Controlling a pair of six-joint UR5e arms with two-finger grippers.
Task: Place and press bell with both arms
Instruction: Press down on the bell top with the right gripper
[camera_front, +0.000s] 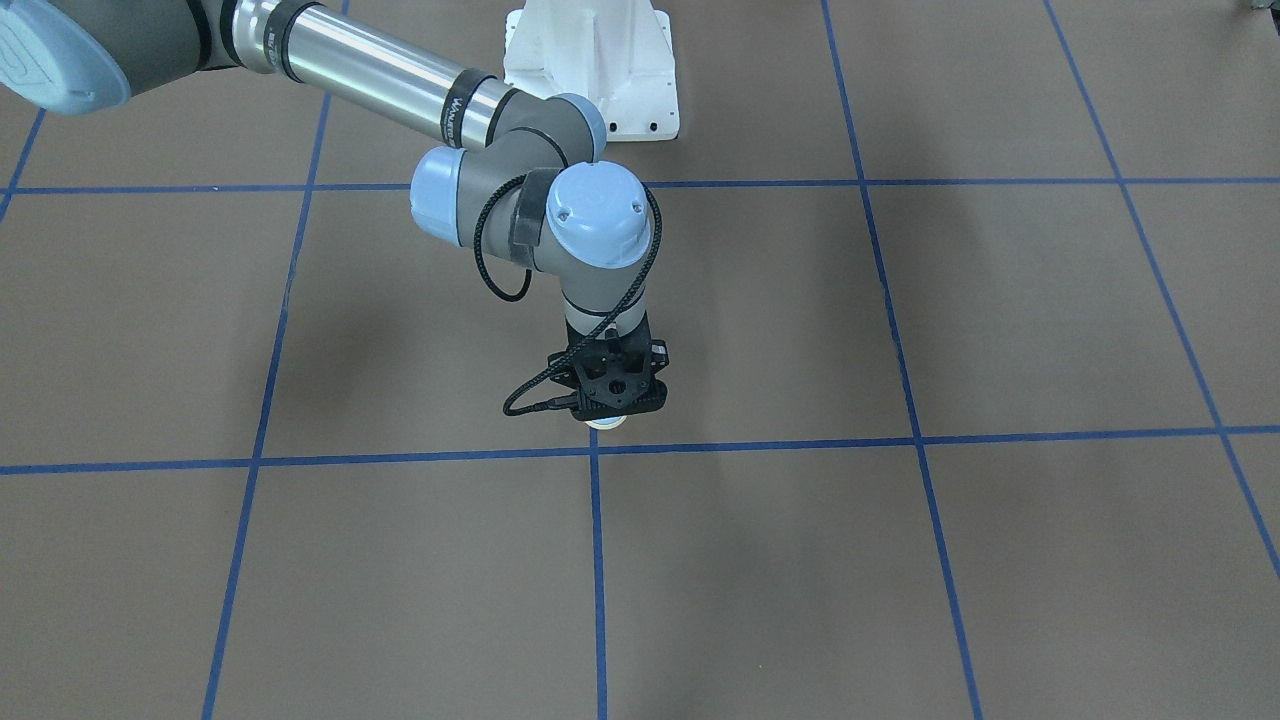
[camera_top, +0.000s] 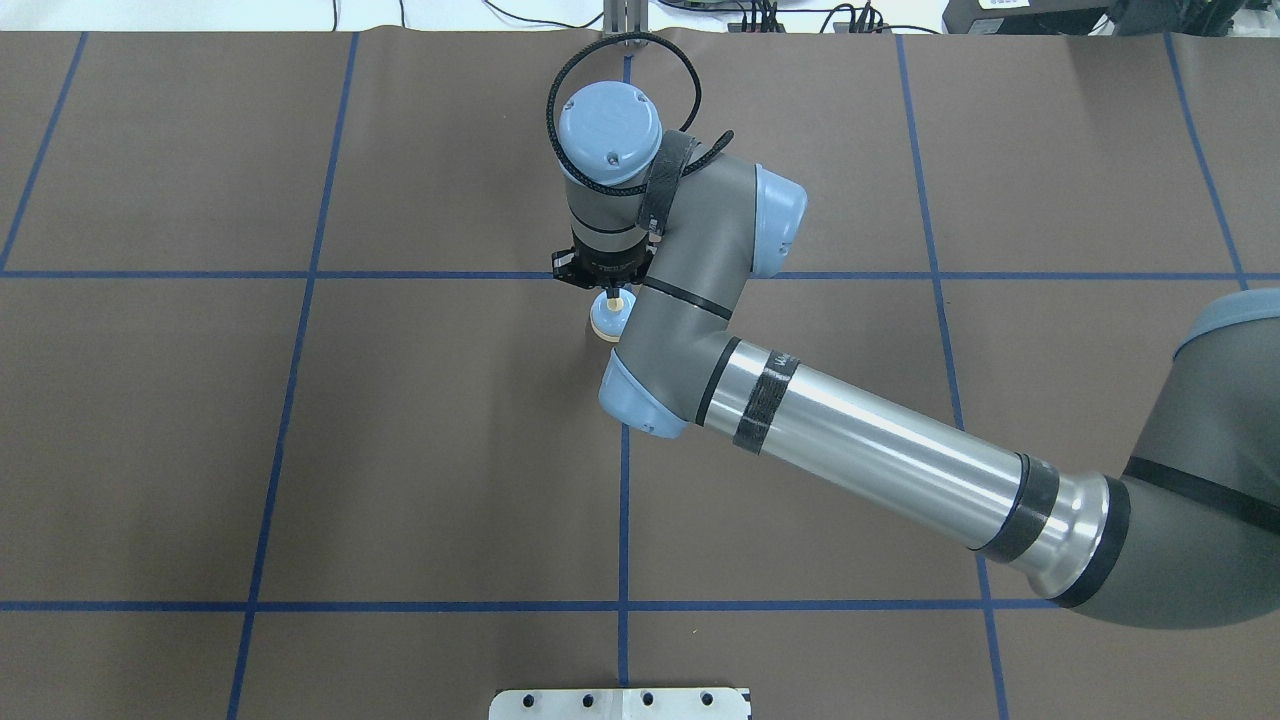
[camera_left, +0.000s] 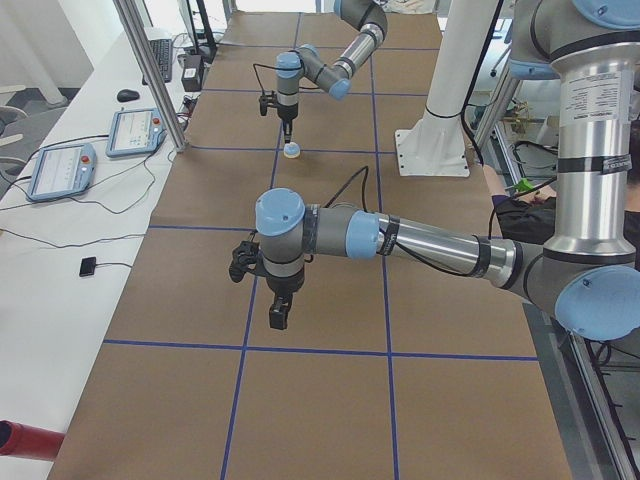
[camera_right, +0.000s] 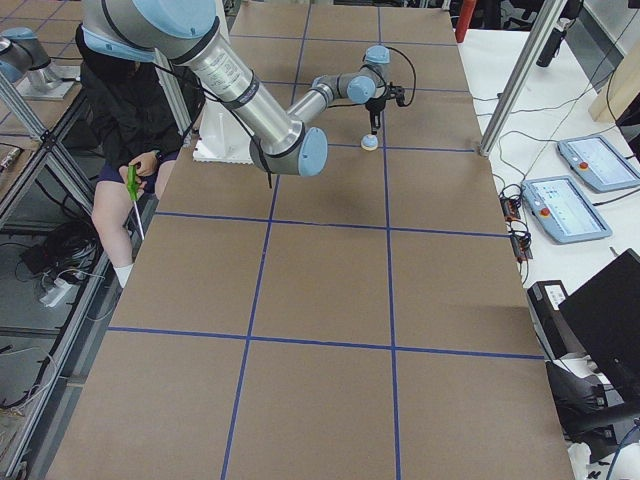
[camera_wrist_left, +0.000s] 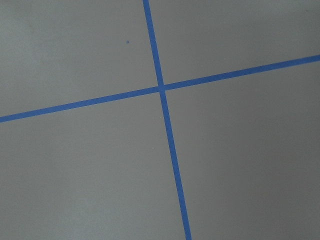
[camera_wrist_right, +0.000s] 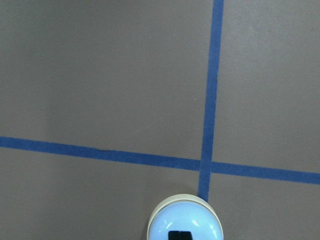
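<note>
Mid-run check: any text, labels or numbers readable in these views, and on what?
Nothing reads clearly.
Black strap on the right arm: white lettering, too blurred.
White label on the left arm: print too small.
Pendant screens: too small.
Bell: no marking visible.
</note>
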